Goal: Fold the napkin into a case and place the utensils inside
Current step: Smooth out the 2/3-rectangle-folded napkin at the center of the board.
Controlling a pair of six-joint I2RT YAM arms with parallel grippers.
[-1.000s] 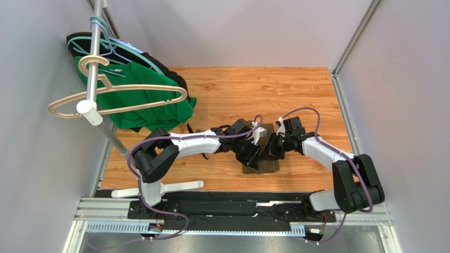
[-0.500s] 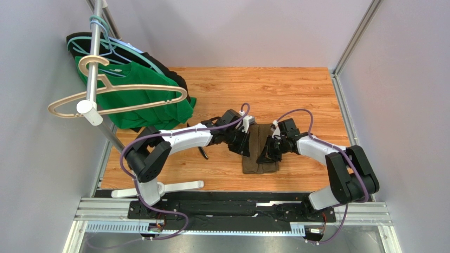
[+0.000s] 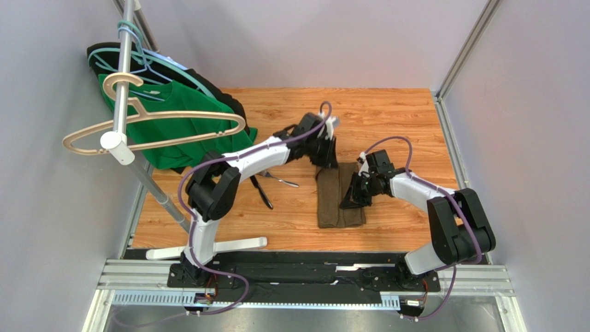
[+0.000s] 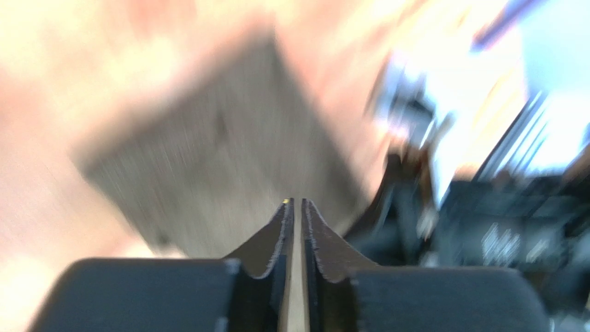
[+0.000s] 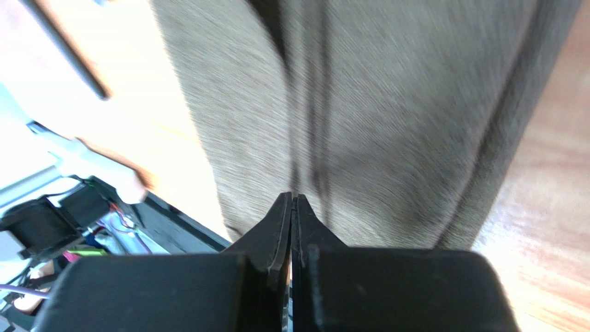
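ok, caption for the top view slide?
Left gripper at far end of folded napkin, right gripper over its middle, utensils left of it.

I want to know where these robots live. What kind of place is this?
Probably a robot test booth in a lab, not a home. Plain grey panel walls box in a small wooden tabletop, and two white-and-black robot arms are bolted to a metal frame at its edge.

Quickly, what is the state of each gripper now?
Left gripper: nearly closed, holding nothing visible.
Right gripper: closed, empty, tips over the napkin.
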